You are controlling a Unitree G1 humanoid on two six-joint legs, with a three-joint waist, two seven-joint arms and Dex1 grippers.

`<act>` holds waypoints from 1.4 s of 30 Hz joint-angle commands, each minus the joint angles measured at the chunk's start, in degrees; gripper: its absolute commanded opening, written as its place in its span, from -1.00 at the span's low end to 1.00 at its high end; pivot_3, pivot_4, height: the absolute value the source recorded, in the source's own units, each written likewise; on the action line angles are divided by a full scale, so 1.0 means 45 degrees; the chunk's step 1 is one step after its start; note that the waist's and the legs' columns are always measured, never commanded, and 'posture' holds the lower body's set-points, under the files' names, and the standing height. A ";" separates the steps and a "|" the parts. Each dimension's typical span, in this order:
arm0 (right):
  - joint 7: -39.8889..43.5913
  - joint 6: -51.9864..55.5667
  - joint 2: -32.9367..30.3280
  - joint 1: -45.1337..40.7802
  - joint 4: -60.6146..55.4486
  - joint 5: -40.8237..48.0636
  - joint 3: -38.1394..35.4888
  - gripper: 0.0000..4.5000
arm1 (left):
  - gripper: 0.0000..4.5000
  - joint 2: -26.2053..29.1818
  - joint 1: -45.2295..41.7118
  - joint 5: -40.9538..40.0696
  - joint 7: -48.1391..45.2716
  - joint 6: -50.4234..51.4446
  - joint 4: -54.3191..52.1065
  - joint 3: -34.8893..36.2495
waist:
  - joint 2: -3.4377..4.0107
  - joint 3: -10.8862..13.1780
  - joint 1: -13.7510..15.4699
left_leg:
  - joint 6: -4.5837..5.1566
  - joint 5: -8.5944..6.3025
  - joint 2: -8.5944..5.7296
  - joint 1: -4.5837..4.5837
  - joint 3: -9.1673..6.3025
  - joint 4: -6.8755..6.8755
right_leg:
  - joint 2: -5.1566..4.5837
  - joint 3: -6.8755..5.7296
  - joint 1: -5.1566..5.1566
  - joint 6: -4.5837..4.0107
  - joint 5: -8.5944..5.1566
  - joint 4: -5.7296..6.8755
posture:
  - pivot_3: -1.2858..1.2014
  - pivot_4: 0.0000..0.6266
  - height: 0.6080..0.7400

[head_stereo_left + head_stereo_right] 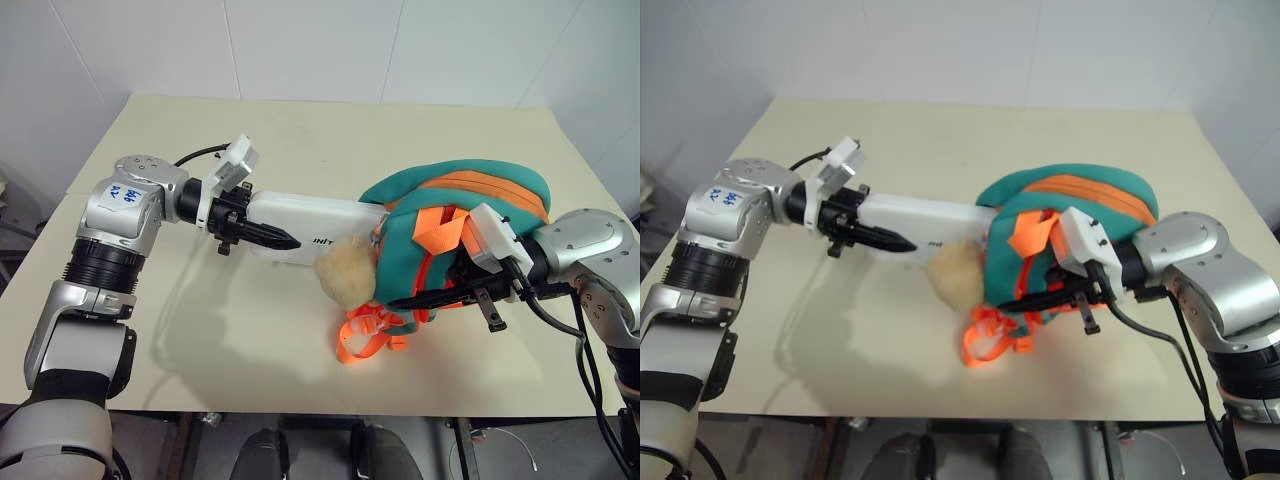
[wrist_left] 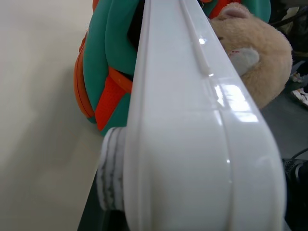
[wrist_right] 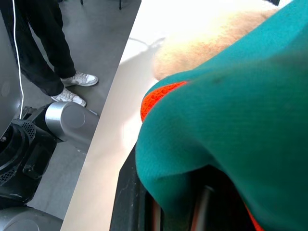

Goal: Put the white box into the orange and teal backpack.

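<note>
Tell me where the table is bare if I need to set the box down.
Bare table runs along the far edge behind the white box and backpack, and on the near side below the left hand. It is crowded mid-right: plush bear, orange straps and right hand.

White box (image 1: 310, 228) end apparently inside backpack (image 1: 470, 200).
</note>
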 commanded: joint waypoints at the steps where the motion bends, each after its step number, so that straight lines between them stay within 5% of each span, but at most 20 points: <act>1: -0.0109 -0.0135 0.0178 -0.0167 -0.0328 0.0114 -0.0082 -0.75 | -0.47 -0.0614 -0.0502 0.0123 0.0251 0.0308 -0.0980 -0.0119 | 0.0000 0.0000 0.0009 | 0.0002 -0.0001 0.0000 0.0000 -0.0001 0.0004 | -0.0001 0.0000 0.0001 0.0001 0.0000 0.0000 | 0.03 -0.52 1.00; 15: -0.0084 -0.0131 0.0276 -0.0339 -0.0009 -0.0062 -0.0042 -0.75 | -0.47 0.0825 -0.2249 0.2136 -0.1622 -0.2271 0.0908 -0.0549 | 0.0000 0.0000 -0.0052 | 0.0015 -0.0009 0.0002 0.0007 -0.0012 0.0050 | 0.0000 0.0004 0.0012 0.0009 0.0006 -0.0002 | 0.03 -0.52 1.00; 26: 0.0093 -0.0358 0.0719 -0.0800 0.0614 -0.0388 0.0266 -0.75 | -0.47 0.1163 -0.4049 0.1065 -0.1701 -0.3827 0.1899 -0.3478 | 0.0003 0.0002 -0.0054 | 0.0037 -0.0027 0.0002 -0.0001 -0.0012 0.0044 | -0.0003 0.0014 0.0006 0.0011 0.0006 0.0007 | 0.03 -0.52 1.00; 33: 0.0138 -0.0522 0.0948 -0.0981 0.0853 -0.0525 0.0436 -0.75 | -0.47 -0.0038 -0.4698 0.1016 -0.1701 -0.4205 0.3131 -0.4291 | 0.0003 0.0002 -0.0053 | 0.0040 -0.0033 0.0004 0.0001 -0.0011 0.0049 | 0.0002 0.0012 0.0005 0.0011 0.0006 0.0006 | 0.03 -0.52 1.00; 42: 0.0033 -0.0503 0.1100 -0.0881 0.0717 -0.0540 0.0433 -0.75 | -0.47 -0.2502 -0.5177 0.2112 -0.1519 -0.4960 0.5945 -0.3224 | 0.0003 0.0002 -0.0046 | 0.0041 -0.0034 0.0002 -0.0002 -0.0009 0.0056 | 0.0000 0.0011 0.0006 0.0012 0.0007 0.0000 | 0.03 -0.52 1.00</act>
